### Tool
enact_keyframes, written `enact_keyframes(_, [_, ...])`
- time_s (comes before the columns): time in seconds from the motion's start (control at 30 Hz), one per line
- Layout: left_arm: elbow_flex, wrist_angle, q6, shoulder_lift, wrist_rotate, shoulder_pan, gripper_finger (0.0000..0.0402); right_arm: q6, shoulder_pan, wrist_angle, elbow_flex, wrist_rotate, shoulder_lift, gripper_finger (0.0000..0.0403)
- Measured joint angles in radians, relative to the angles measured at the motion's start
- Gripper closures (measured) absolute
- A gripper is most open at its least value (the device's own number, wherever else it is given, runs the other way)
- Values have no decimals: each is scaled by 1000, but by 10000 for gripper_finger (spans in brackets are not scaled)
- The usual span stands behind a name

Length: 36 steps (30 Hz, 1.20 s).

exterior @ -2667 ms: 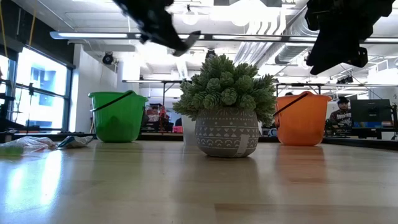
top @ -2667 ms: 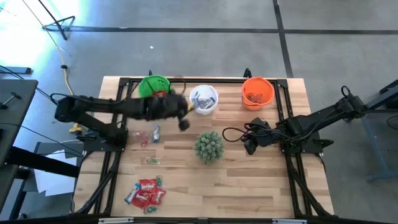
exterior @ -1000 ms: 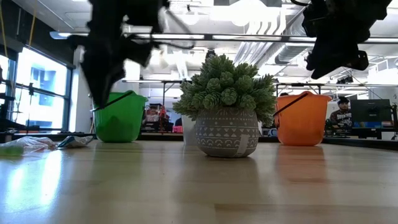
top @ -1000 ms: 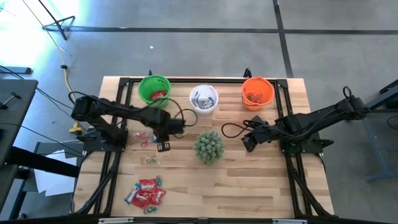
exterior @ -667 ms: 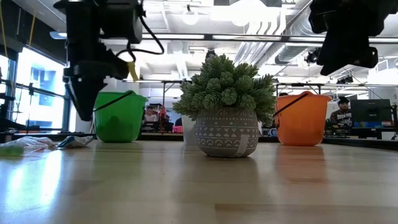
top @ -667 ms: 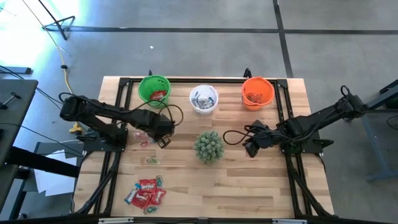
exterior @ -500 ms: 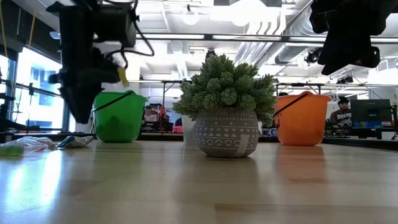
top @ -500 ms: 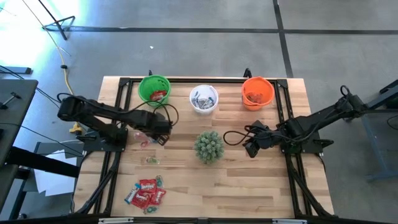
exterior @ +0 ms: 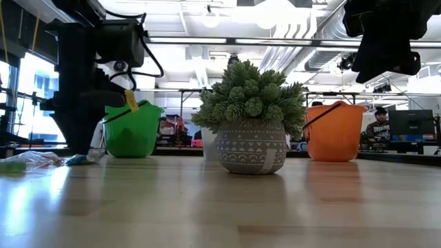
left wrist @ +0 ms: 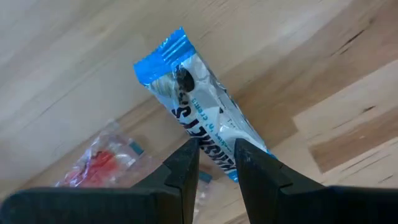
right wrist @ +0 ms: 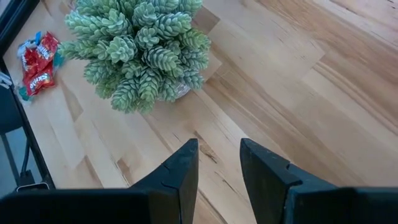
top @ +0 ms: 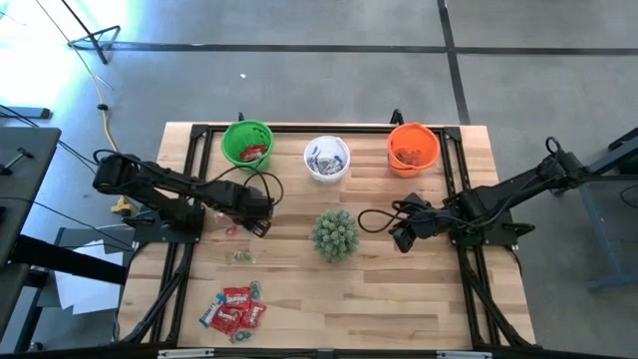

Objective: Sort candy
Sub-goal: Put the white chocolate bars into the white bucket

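Left end effector [left wrist: 216, 163] low over wooden worktop [top: 399, 289], fingers slightly spread, straddling end of blue-and-white candy [left wrist: 202, 128] lying flat near green cup [top: 247, 143]; grip not confirmed. Red candies [top: 235, 308] heaped at front left of worktop. Right end effector [right wrist: 217, 163] hovers slightly spread, empty, beside spiky plant [top: 334, 234].
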Motion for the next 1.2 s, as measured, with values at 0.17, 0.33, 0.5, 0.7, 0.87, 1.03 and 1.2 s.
enact_keyframes(0.17, [0,29,1,0,0,0,310,7,0,0,0,5,0,289])
enact_keyframes(0.33, [-21,90,2,-1,-12,0,309,7,0,0,0,8,0,289])
enact_keyframes(0.5, [-116,238,-17,-8,-4,0,309,7,0,0,0,26,0,289])
enact_keyframes(0.7, [-158,312,-78,-9,-45,-3,309,7,0,0,0,31,0,289])
enact_keyframes(0.87, [-162,318,-87,-8,-60,-1,326,7,0,0,0,32,0,289])
enact_keyframes(1.03, [-134,320,-108,-16,-26,1,383,7,0,0,0,51,0,289])
enact_keyframes(1.2, [-38,320,-60,-49,17,-1,395,7,0,0,0,55,0,289])
